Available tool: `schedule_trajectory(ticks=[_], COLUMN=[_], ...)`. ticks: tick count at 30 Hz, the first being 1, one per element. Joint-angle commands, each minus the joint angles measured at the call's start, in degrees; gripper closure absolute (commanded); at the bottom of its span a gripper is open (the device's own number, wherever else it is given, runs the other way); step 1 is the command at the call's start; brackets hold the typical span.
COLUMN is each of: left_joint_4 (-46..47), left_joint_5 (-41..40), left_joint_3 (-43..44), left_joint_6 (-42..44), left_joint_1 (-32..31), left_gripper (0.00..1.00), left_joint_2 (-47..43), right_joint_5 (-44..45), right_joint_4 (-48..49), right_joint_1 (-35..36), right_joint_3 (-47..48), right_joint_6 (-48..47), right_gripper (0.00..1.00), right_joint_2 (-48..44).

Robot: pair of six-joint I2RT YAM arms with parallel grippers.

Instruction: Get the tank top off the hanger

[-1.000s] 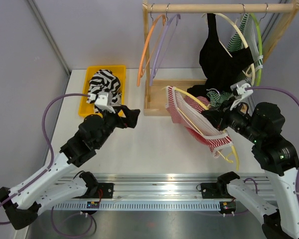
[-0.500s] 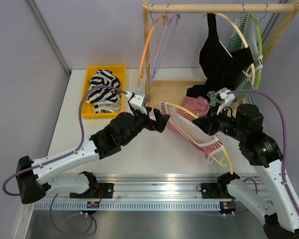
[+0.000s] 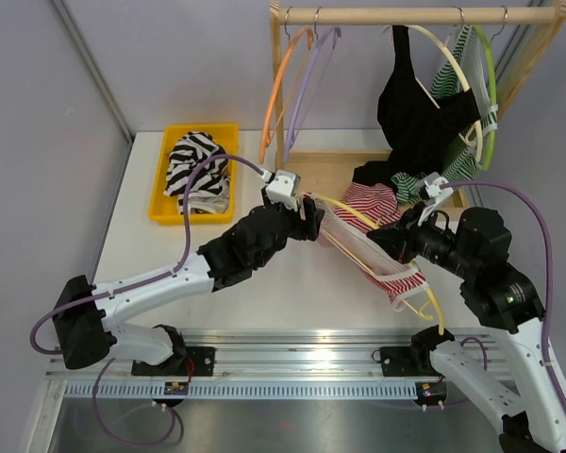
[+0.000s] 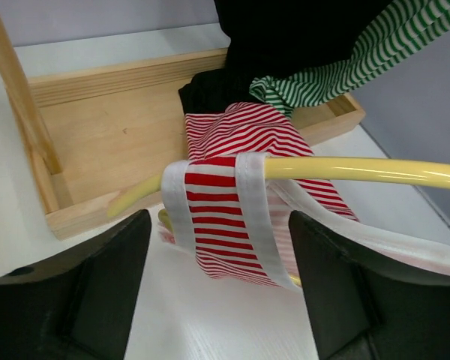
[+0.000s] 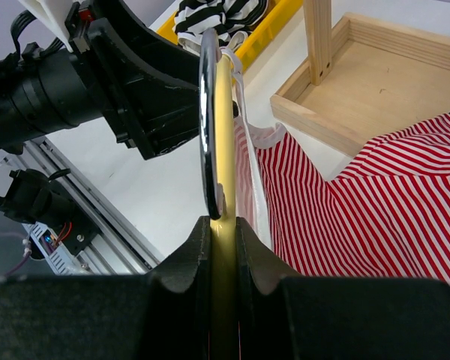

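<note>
Lining up the strap grab right now. My right gripper [image 5: 222, 232] is clamped on the yellow hanger [image 4: 360, 171], holding it out over the table [image 4: 225, 330] just in front of the rack's wooden base [image 4: 97, 105]. The tank top [image 4: 232, 135], the red-striped one, hangs on that hanger with one strap [image 4: 214, 187] looped over the bar. My left gripper [image 4: 219, 225] is wide open, with a finger on either side of that strap, and as far as I can tell it's not touching it.

My take on doing this well: push in a bit, pinch cloth only just below the bar, then slide the strap off toward the hanger's free end while the right arm holds firm. If I catch the bar too, I'm just wrestling my own other arm. I'm also minding the black top [image 4: 285, 37] and the green-striped one [image 4: 345, 67] close behind, which look easy to snag.
</note>
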Motion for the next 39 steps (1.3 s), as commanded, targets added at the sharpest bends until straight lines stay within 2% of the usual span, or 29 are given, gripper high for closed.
schedule_trajectory(ticks=[1, 2, 4, 6, 7, 11, 20, 24, 27, 35, 39], left_joint_4=[4.1, 4.0, 3.5, 3.5, 3.0, 2.2, 0.6, -0.5, -0.1, 1.9, 2.9], left_joint_5=[-3.9, -3.9, -4.3, -4.5, -4.6, -5.1, -11.8, -7.4, -6.2, 0.1, 4.5], left_joint_3=[3.3, 3.4, 3.8, 3.6, 3.6, 2.6, -2.0, -3.9, -4.8, -6.3, -7.6], left_joint_6=[1.4, 1.6, 1.6, 1.4, 1.2, 1.2, -1.5, -7.0, -7.6, -10.0, -10.1], left_joint_1=[-0.1, -0.1, -0.1, -0.1, -0.1, -0.1, 1.3, 8.7, 11.6, 17.0, 17.0], left_gripper=[0.33, 0.39, 0.59, 0.71, 0.81, 1.00, 1.00, 1.00, 1.00, 1.00, 1.00], left_joint_2=[0.6, 1.1, 1.4, 1.4, 1.4, 0.4, -5.8, -7.1, -6.7, -6.9, -8.3], right_joint_5=[-2.2, -2.2, -1.8, -1.5, -1.3, -0.4, 1.5, 1.5, 1.4, 1.8, 1.2], right_joint_4=[4.5, 4.6, 4.6, 4.5, 4.5, 4.6, 3.1, 3.0, 2.8, 2.3, 2.8], right_joint_1=[0.6, 0.6, 0.6, 0.6, 0.7, 0.6, 0.7, 0.8, 0.8, 0.7, 0.8], right_joint_3=[0.1, 0.1, 0.1, -0.2, -0.2, -0.6, -0.1, -0.1, -0.1, -0.4, -0.6], right_joint_6=[0.8, 0.8, 0.9, 0.7, 0.8, 0.9, 0.8, 0.8, 0.7, 0.4, 0.5], right_gripper=[1.00, 1.00, 1.00, 1.00, 1.00, 1.00, 1.00, 1.00, 1.00, 1.00, 1.00], right_joint_2=[-0.5, -0.6, -0.5, -0.4, -0.4, -0.4, 0.2, 0.3, 0.3, 1.1, 1.6])
